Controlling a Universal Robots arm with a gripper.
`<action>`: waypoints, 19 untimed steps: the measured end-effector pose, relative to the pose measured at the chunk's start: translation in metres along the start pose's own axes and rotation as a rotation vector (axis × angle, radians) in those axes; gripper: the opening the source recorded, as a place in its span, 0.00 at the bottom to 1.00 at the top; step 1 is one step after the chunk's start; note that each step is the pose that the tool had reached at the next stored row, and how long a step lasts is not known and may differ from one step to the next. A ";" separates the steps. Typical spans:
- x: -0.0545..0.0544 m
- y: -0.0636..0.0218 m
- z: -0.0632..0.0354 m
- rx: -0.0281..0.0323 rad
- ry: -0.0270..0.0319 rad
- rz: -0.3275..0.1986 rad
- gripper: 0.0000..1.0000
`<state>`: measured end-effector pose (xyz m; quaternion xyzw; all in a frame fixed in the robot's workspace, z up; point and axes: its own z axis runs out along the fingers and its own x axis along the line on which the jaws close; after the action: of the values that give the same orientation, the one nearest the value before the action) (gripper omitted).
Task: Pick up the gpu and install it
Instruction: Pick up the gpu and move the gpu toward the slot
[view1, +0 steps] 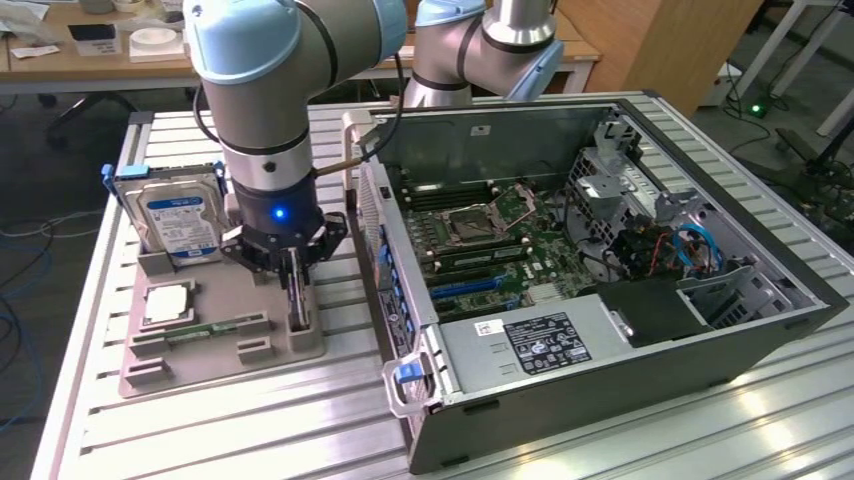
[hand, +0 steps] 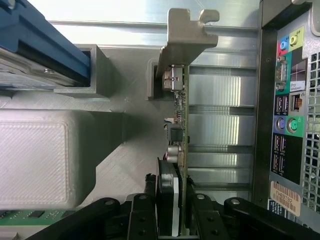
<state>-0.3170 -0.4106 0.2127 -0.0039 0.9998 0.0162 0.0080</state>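
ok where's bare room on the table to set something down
Bare table in the exterior view's lower left, bordered by tray and case corner. Crowded: the tray, with the gripper at the gpu; the tray-case gap is narrow.

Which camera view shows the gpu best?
The wrist view: the gpu runs edge-on, with its bracket plain. In the exterior view it is a thin dark edge under the gripper.

- The tool (view1: 295, 268) is hemmed between the hard drive (view1: 180, 212), on the exterior view's left, and the computer case (view1: 384, 250) wall.
- Free bench (view1: 227, 430) is seen at the exterior view's lower left.
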 end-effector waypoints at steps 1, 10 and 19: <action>0.000 0.0000 0.0000 0.0000 -0.0001 0.001 0.33; 0.000 0.0000 0.0001 0.0000 -0.0001 0.002 0.28; 0.000 0.0000 0.0001 0.0000 -0.0001 0.002 0.28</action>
<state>-0.3171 -0.4106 0.2126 -0.0030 0.9998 0.0163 0.0080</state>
